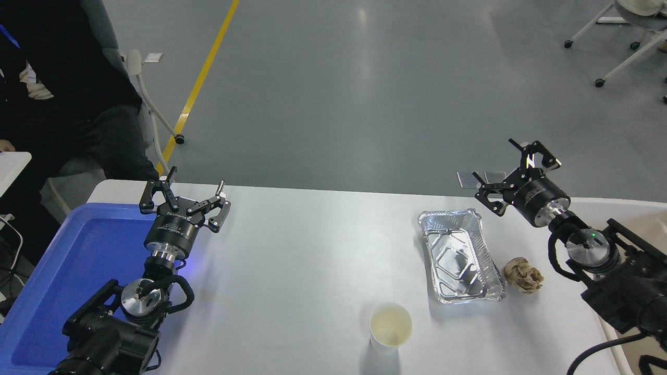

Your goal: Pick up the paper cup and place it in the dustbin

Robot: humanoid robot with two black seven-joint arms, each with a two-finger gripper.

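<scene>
The paper cup (390,327) stands upright near the table's front edge, right of centre, white with a pale cream inside. The dustbin (649,226) shows only as a beige patch at the far right, mostly hidden behind my right arm. My right gripper (492,157) is open and empty, held above the table's far right edge, well beyond and to the right of the cup. My left gripper (197,177) is open and empty, parked at the left over the edge of the blue bin.
A silver foil tray (458,255) lies between the cup and my right gripper, with a crumpled brownish paper ball (523,275) beside it. A large blue bin (78,260) sits at the left. A person (62,94) sits at the far left.
</scene>
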